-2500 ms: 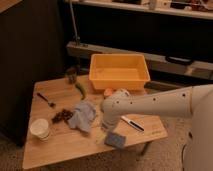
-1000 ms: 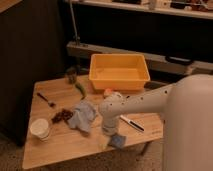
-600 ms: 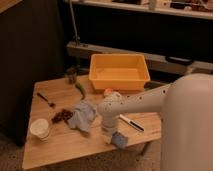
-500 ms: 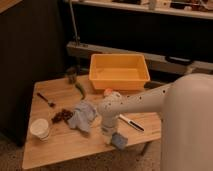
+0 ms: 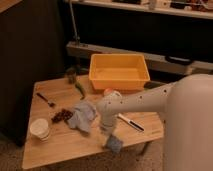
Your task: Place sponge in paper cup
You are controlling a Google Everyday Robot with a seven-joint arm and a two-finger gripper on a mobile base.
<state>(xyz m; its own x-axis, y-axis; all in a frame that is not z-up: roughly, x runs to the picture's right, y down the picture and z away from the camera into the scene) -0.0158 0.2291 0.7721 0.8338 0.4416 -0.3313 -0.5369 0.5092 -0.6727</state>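
Note:
My gripper holds a blue sponge (image 5: pixel 114 144) near the front edge of the wooden table (image 5: pixel 60 145). A white paper cup (image 5: pixel 40 129) stands at the table's front left. My gripper (image 5: pixel 107 131) hangs at the end of the white arm, pointing down and gripping the sponge at its left top edge. The arm's wrist (image 5: pixel 108 107) hides part of the table behind it.
A yellow bin (image 5: pixel 119 72) stands at the back of the table. A blue-grey cloth (image 5: pixel 81 116) and a dark red bunch (image 5: pixel 62 115) lie between cup and gripper. A fork (image 5: pixel 45 99), a green item (image 5: pixel 80 89), a dark cup (image 5: pixel 71 75) and a knife (image 5: pixel 131 123) also lie there.
The arm has lowered slightly toward the sponge; the gripper now holds it. The sponge has shifted slightly toward the front edge.

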